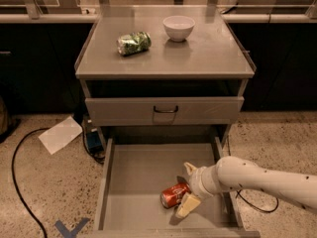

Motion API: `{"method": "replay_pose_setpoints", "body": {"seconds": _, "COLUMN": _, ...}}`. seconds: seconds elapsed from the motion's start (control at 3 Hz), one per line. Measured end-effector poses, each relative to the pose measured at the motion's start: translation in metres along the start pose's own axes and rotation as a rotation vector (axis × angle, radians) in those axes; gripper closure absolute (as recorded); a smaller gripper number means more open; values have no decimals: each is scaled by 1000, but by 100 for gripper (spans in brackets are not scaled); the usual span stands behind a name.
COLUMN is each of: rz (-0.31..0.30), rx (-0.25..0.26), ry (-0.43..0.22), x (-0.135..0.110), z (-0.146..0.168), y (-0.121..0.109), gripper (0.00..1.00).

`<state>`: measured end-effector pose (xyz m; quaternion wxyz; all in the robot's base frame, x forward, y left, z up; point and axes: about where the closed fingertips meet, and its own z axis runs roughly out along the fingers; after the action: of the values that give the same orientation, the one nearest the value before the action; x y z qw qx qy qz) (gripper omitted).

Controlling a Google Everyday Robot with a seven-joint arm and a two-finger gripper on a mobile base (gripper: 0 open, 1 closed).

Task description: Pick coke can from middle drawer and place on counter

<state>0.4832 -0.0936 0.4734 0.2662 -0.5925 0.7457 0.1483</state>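
The coke can (172, 196) lies on its side in the open middle drawer (138, 182), near the front right. My gripper (187, 188) reaches in from the right on a white arm and sits right at the can's right end, one finger (188, 168) behind it and one finger (187, 205) in front. The fingers are spread apart around the can's end. The counter (198, 53) is the grey top of the cabinet above.
A green-and-white patterned can (133, 42) lies on its side on the counter's left. A white bowl (179, 27) stands at the counter's back. A shut drawer front with a dark handle (165, 110) is above the open drawer. Paper (60, 134) and a cable (20, 182) lie on the floor at left.
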Motion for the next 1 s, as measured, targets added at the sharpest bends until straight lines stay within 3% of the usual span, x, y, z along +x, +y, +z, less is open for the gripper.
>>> {"method": "replay_pose_setpoints", "body": {"seconds": 0.33, "rz": -193, "rx": -27, "ry": 53, "x": -11, "z": 3, "y": -7, "gripper": 0}}
{"method": "replay_pose_setpoints", "body": {"seconds": 0.67, "rz": -250, "rx": -70, "ry": 62, "x": -7, "z": 21, "y": -22, "gripper": 0}}
{"method": "replay_pose_setpoints", "body": {"seconds": 1.0, "rz": -231, "rx": -123, "ry": 25, "x": 1, "z": 49, "y": -30, "gripper": 0}}
